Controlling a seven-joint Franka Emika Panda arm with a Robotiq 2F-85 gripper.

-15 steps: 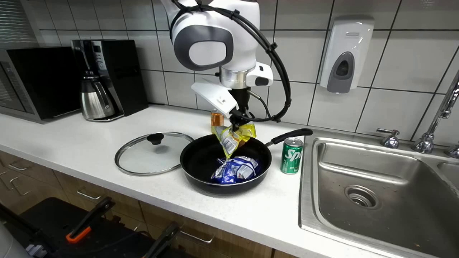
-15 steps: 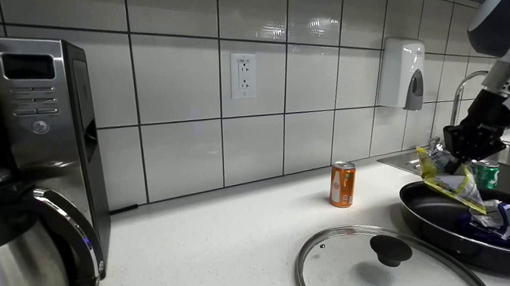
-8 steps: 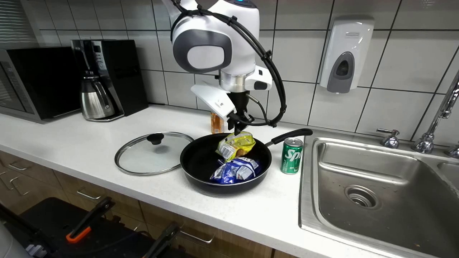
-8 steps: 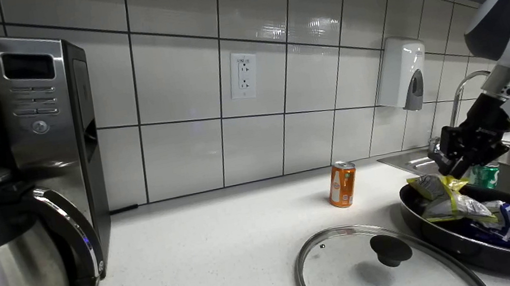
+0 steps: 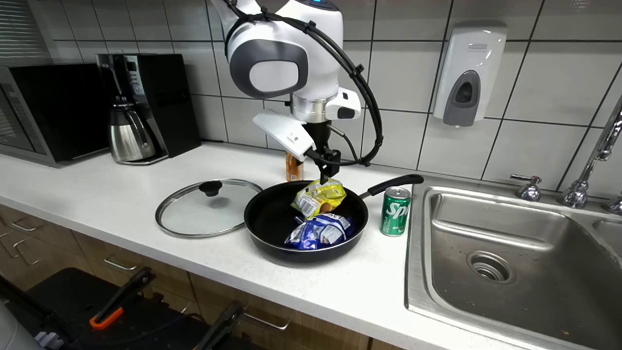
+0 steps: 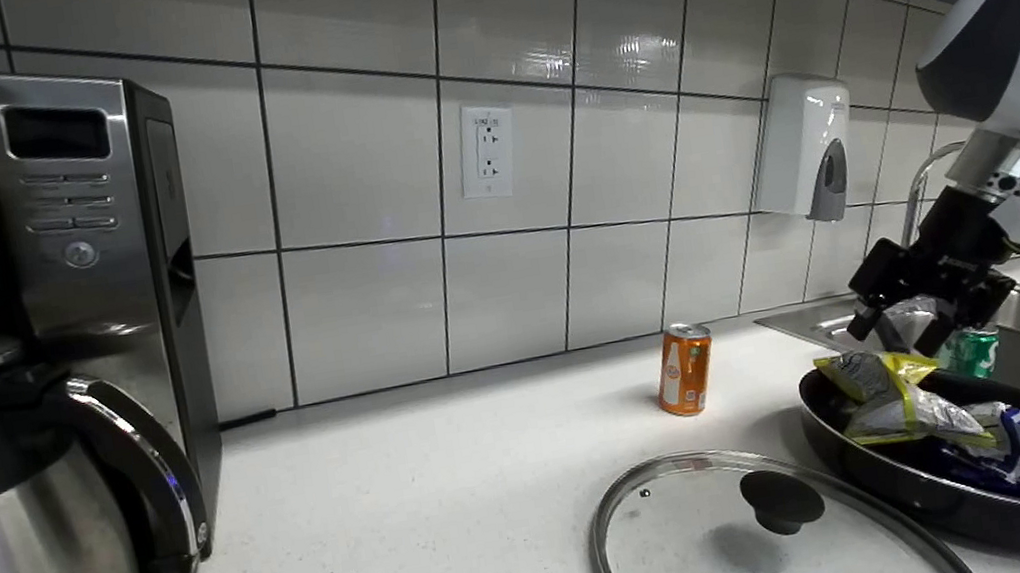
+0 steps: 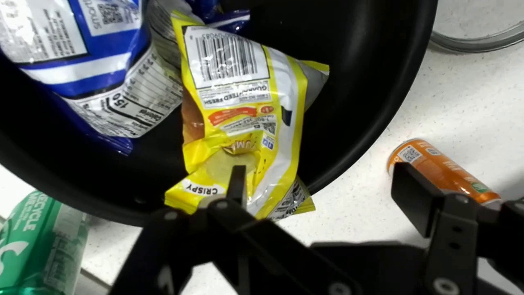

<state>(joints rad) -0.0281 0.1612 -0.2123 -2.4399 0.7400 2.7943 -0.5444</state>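
Note:
My black gripper (image 7: 325, 188) stands open above the back rim of a black frying pan (image 5: 301, 256), with nothing between its wide-spread fingers. Just under it a yellow snack bag (image 7: 245, 94) lies in the pan, its end resting over the rim. In the wrist view one finger (image 7: 236, 184) overlaps this bag; whether it touches cannot be told. A blue snack bag (image 5: 323, 231) lies in the pan in front of the yellow one, partly covered by it. Behind the other finger (image 7: 415, 198), an orange can (image 7: 446, 170) shows on the counter.
A green can (image 5: 395, 212) stands between the pan handle (image 5: 396, 184) and the steel sink (image 5: 418, 272). Beside the pan lies a glass lid (image 6: 729, 537) with a black knob. A coffee maker (image 5: 165, 97) and microwave (image 5: 53, 107) stand along the tiled wall, which carries a soap dispenser (image 5: 471, 73).
One second ago the gripper held the yellow bag hanging over the pan. The bag has dropped into the pan, the fingers have spread, and the arm has shifted slightly toward the coffee maker's side.

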